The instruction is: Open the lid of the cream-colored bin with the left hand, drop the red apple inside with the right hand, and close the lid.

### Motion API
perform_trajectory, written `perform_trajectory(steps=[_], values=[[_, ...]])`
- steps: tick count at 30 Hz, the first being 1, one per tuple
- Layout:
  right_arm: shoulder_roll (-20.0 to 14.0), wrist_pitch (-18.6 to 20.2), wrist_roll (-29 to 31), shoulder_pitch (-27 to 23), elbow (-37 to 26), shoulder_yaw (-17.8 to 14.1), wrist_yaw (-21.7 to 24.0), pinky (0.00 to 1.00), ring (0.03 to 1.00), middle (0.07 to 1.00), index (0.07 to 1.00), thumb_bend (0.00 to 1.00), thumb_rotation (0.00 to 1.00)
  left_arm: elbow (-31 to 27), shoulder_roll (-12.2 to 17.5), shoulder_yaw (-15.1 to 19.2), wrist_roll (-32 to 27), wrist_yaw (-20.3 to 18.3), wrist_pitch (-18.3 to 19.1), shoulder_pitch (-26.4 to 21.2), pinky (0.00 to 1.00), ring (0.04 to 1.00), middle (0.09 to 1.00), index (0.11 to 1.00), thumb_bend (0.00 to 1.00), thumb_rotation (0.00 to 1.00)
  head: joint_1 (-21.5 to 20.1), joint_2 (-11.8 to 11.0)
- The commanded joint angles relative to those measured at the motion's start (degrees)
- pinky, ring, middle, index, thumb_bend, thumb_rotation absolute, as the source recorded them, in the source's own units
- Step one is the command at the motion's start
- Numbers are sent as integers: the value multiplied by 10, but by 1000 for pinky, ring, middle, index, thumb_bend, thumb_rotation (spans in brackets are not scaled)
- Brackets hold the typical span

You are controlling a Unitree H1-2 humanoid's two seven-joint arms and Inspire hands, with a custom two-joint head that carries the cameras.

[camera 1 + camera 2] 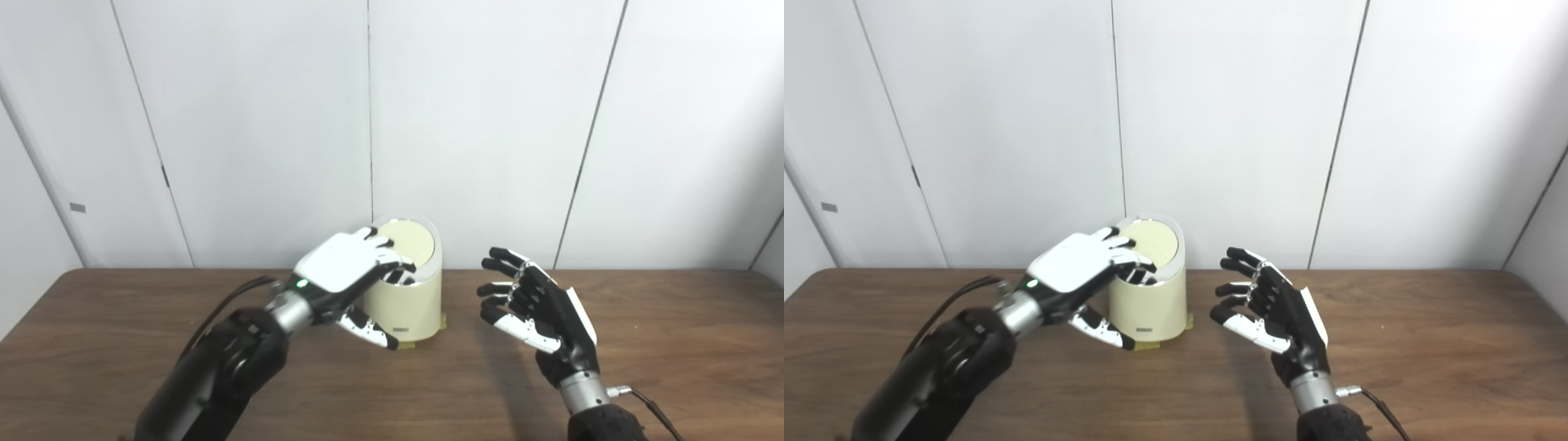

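Note:
The cream-colored bin (407, 309) stands at the back middle of the wooden table (674, 343). Its round lid (410, 240) is closed. My left hand (340, 266) lies over the near top of the bin, its fingers resting on the lid's near edge and its thumb hanging in front of the bin wall. It grips nothing. My right hand (539, 306) is open and empty, palm facing left, a little to the right of the bin and apart from it. No red apple is in view.
White wall panels (490, 122) stand right behind the table's back edge. Yellow tape tabs (442, 320) stick out at the bin's base. A cable (649, 407) runs from my right wrist.

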State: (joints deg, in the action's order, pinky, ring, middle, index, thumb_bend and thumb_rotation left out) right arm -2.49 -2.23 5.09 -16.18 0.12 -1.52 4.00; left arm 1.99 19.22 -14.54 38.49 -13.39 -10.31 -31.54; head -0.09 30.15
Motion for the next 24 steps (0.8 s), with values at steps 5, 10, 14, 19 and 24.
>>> perform_trajectory(steps=[5,10,14,19,24], values=[[-2,-11,-4,-19,-17,-5,-7,511,576,744,748,892,332,-18,-30,112,-188,59,-9,15,852,917,901,886,787,311,0,1],[-5,-7,-5,-19,-20,-7,-7,499,568,741,749,860,306,-35,-52,168,-333,36,47,74,772,887,890,889,810,308,-1,3],[-9,-7,-6,-17,-19,-7,-4,503,589,751,757,858,314,-37,-54,179,-376,31,58,123,673,787,844,889,831,362,-5,4],[-13,-1,-4,-12,-21,-10,-4,514,609,759,762,848,309,-38,-51,177,-395,23,55,157,623,736,802,855,794,344,-10,7],[-19,-8,-46,-5,-13,-11,-23,562,623,755,759,867,303,-27,-53,180,-387,37,36,163,637,735,791,825,792,358,-6,7]])
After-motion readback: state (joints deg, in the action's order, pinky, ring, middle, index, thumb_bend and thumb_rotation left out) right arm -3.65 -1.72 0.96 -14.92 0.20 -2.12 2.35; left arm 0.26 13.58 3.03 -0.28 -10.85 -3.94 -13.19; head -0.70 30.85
